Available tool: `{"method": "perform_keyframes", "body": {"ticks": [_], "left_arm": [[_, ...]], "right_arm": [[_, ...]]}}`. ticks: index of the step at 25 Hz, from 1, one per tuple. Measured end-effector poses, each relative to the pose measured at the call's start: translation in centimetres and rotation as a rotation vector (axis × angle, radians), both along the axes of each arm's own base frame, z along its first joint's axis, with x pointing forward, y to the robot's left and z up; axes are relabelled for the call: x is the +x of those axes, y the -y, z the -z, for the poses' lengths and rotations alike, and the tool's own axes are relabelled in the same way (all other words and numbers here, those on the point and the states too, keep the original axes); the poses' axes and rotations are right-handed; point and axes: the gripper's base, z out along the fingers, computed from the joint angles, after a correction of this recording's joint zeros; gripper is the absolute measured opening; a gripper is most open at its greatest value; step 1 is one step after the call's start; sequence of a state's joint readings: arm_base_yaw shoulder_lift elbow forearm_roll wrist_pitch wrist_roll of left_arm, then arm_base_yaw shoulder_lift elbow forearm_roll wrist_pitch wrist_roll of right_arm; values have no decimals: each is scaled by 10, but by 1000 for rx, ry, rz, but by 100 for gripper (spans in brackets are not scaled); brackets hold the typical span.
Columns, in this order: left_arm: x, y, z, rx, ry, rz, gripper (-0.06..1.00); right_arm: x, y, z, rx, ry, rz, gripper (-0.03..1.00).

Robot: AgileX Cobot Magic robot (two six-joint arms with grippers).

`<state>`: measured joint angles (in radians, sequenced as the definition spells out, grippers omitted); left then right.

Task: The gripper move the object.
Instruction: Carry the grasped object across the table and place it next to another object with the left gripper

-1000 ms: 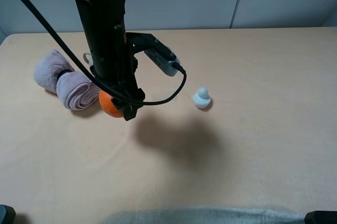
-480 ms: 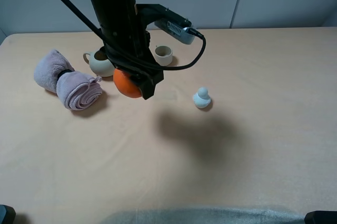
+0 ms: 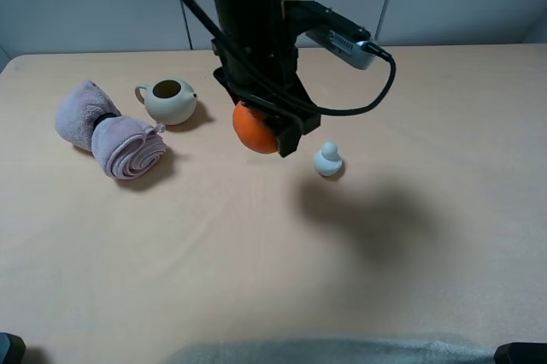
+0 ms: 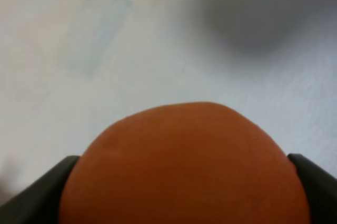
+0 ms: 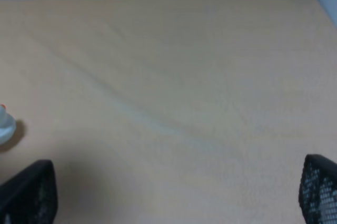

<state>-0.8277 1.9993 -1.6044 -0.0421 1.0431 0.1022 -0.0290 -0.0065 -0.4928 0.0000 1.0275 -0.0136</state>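
Note:
The round orange fruit hangs above the table, held between the black jaws of my left gripper at the tip of the large dark arm. It is just left of the small pale-blue duck. In the left wrist view the orange fruit fills the lower middle, with a black finger on each side of it. My right gripper is open and empty, its fingertips wide apart over bare table. The duck also shows at the edge of the right wrist view.
A cream teapot stands at the back left. A rolled pink towel lies to its left. The arm's black cable and grey box loop out above the duck. The tan table stretches to the right and front.
My left gripper has lifted the orange fruit from beside the towel and carried it right, toward the duck. The teapot has come into view behind it.

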Motion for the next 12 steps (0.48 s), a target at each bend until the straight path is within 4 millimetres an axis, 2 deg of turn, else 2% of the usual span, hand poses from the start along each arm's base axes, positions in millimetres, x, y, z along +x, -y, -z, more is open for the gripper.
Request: {"method": "perform_keyframes", "body": {"ticks": [7,12], "left_arm": [[13,41,5,-24,20,45,73],[19,61,15,-28,27,65,73]], "right_arm": [[0,0,0,0,0,0,69],[0,0,0,0,0,0,69]]}}
